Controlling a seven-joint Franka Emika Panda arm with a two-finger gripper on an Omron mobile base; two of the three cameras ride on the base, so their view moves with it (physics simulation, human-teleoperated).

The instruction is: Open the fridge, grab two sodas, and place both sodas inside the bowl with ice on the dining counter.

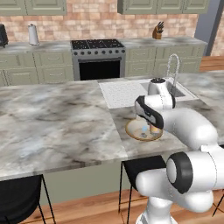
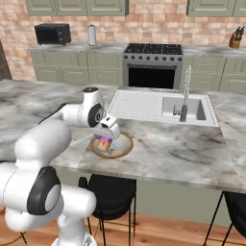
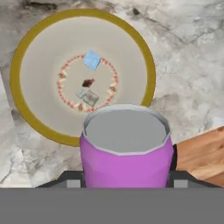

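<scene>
My gripper is shut on a pink soda, held upright just above the near edge of the bowl with ice. The shallow tan bowl lies on the dining counter, with a few pale ice cubes at its centre. From the right base view the gripper hangs over the bowl with the pink soda between its fingers. From the left base view the arm covers part of the bowl. The fridge is out of view.
The steel sink and its tap sit just beyond the bowl, to the right. Black stools stand under the counter's near edge. A stove and green cabinets line the brick back wall.
</scene>
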